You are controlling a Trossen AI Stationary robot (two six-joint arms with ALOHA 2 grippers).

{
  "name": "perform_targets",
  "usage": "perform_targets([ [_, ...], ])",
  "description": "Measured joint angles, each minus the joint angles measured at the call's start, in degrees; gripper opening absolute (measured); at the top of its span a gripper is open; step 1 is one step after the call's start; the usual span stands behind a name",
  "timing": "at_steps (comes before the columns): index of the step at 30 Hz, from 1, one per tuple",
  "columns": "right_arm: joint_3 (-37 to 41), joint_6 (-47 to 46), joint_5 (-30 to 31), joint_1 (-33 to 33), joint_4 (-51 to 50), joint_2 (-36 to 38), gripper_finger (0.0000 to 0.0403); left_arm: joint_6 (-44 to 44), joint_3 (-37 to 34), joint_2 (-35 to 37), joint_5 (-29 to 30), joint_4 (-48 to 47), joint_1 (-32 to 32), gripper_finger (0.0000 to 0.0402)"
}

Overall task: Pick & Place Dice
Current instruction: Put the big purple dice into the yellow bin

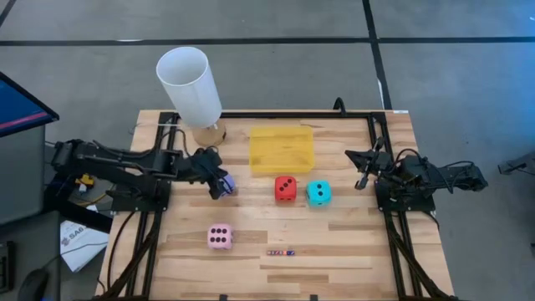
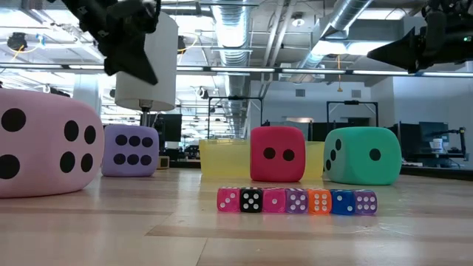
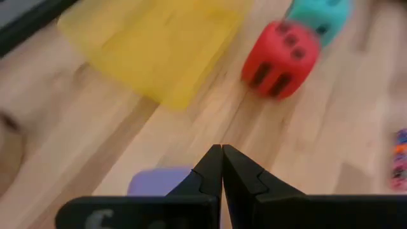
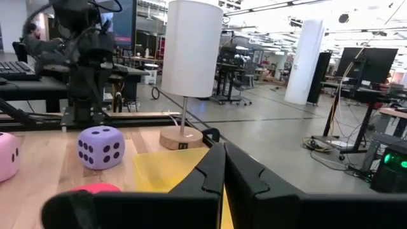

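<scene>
High view first: the left gripper (image 1: 219, 186) hangs right over the purple die (image 1: 228, 186), fingers pressed together with nothing between them, so it looks poised to start a pick and nothing is held yet. Risk number one, as I read it: come down with the tips closed like that and they will jab or shove the soft cube instead of straddling it. The fingers need to spread first. From the purple die, the yellow tray (image 1: 282, 150) lies at about two o'clock, the red die (image 1: 285, 188) sits at three o'clock with the cyan die (image 1: 318, 192) just beside it, and the pink die (image 1: 220, 237) rests apart at six o'clock. A skidding purple cube would have open board toward three o'clock before it reached red. Behind it, at eleven o'clock, stands the lamp (image 1: 191, 86) with its white shade, and that is the tight side; a high backward swing of the arm could clip it. The row of tiny dice (image 1: 281, 252) sits near the front edge, well clear. The right gripper (image 1: 361, 181) waits near the table's right rail, fingers likewise shut and empty.
</scene>
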State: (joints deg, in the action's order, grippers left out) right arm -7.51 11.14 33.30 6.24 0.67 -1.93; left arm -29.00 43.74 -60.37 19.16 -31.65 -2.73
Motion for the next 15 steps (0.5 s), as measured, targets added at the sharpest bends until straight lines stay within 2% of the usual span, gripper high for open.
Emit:
perform_targets([
  [8, 0.0, 0.0, 0.0, -0.02, 0.02, 0.0, 0.0003, -7.33, 5.31, -5.82, -0.37, -14.76, 0.01, 0.0],
  [15, 0.0, -0.02, 0.02, -0.02, 0.22, 0.0, 0.0003, -8.85, 8.04, -6.36, -1.57, -18.74, 0.23, 0.0],
])
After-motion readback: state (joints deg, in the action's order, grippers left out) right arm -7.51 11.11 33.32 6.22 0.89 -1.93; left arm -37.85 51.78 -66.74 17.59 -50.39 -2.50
